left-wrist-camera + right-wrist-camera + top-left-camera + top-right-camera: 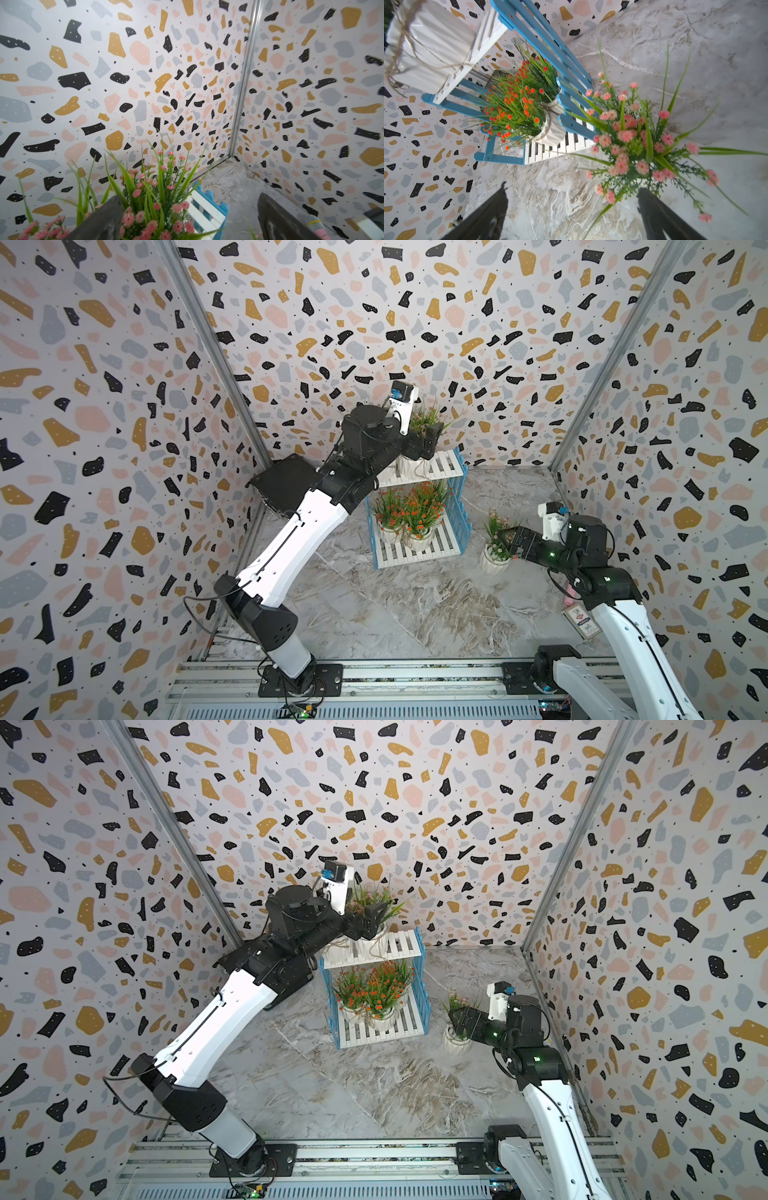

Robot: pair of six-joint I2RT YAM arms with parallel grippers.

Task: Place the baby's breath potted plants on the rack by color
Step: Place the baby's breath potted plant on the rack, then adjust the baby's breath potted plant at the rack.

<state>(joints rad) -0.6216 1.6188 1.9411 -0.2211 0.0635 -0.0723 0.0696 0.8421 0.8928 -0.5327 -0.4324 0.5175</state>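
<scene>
In both top views the left arm covers the left end of the rack's top shelf. The pots there show only in part, and most of a black case lies behind the arm. The left gripper hides part of a pink plant. On the lower shelf the orange plants overlap, but two pots in front show clearly. The right gripper masks part of the table plant. A card's print is too small to read.

In the left wrist view the picture's edge cuts off the pots. The fingers are blurred, and a pink thing in the corner cannot be identified. In the right wrist view foliage hides the table plant's pot, and a top-shelf pot runs off the edge.
</scene>
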